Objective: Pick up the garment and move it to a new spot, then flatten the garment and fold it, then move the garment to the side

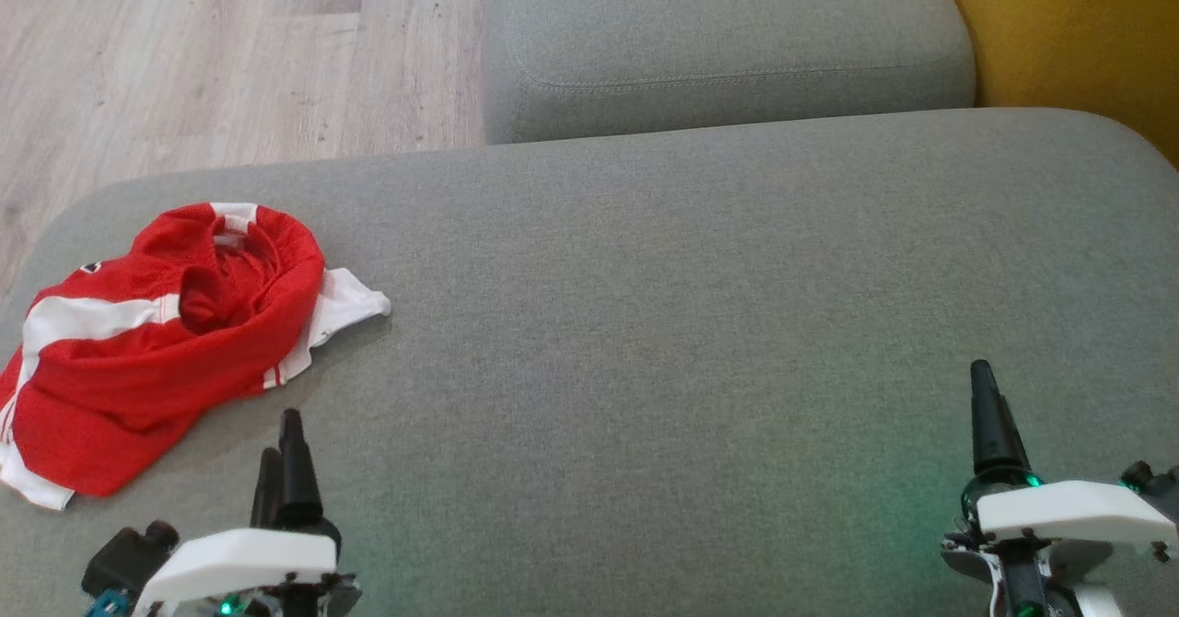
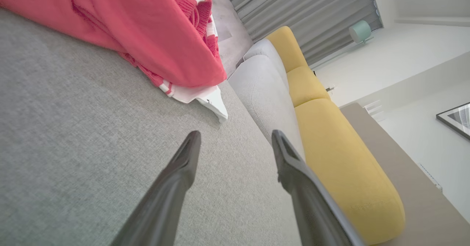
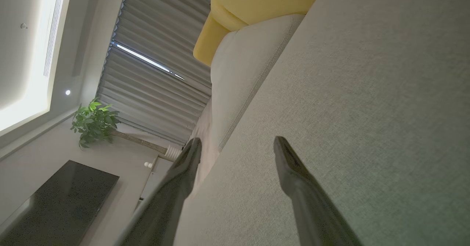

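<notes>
A red-and-white jersey (image 1: 157, 341) lies crumpled in a heap at the left end of the grey sofa seat cushion (image 1: 700, 304), near the wooden floor (image 1: 184, 55). The left gripper (image 1: 281, 437) hovers just beside the jersey's near edge, fingers spread and empty. The right gripper (image 3: 237, 141) is well apart from it over bare cushion, also spread and holding nothing.

A crumpled red-white garment (image 1: 157, 341) lies at the sofa's (image 1: 663, 304) left end. The left pincer (image 1: 281, 437) is just beside it, seemingly not touching, and the right pincer (image 1: 982, 382) is well apart.

head looks down; low wrists share cushion (image 1: 691, 258), left also garment (image 1: 138, 350).
</notes>
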